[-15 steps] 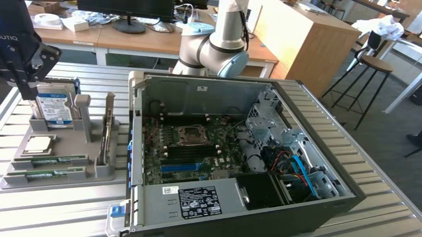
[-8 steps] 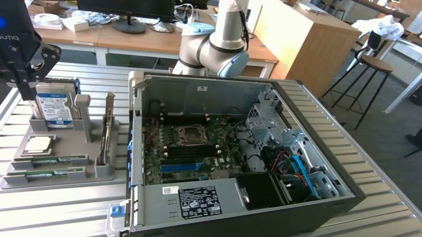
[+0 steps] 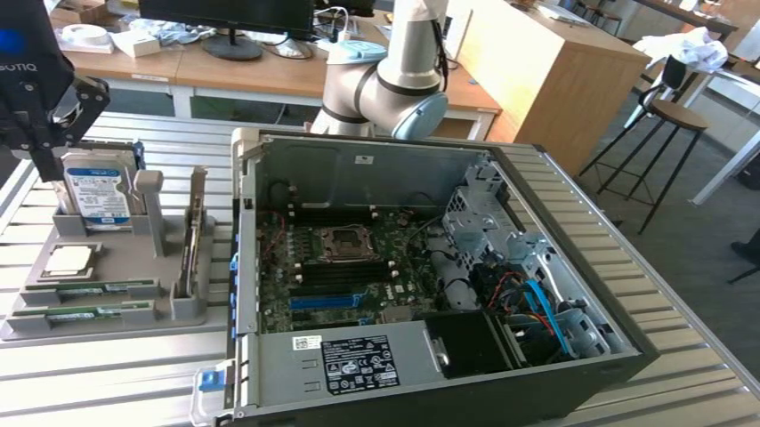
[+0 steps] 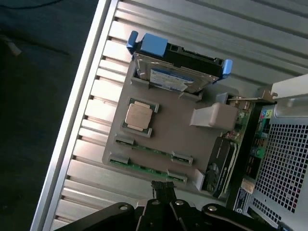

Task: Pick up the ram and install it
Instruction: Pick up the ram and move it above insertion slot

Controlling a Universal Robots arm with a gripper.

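Note:
Two long green sticks lie side by side in slots of the grey holder (image 3: pixel 107 325) at the exterior view's left. I take the outer one as the ram (image 3: pixel 81 312) (image 4: pixel 144 167), and the look-alike stick (image 3: pixel 98 287) (image 4: pixel 153 149) lies beside it. My black gripper (image 3: pixel 45 167) (image 4: pixel 163 191) hangs above the holder's far end, near the upright hard drive (image 3: pixel 95 191), well clear of both sticks. Its fingers are shut with nothing between them.
The holder also carries a square silver CPU (image 3: pixel 69 260) (image 4: pixel 138 115) and an upright card (image 3: pixel 190 245). The open computer case (image 3: pixel 570 258) lies to the exterior view's right, its motherboard (image 3: pixel 344 271) exposed. The arm's base (image 3: pixel 392 84) stands behind the case. The slatted metal table's edge (image 4: pixel 72 144) runs beside the holder.

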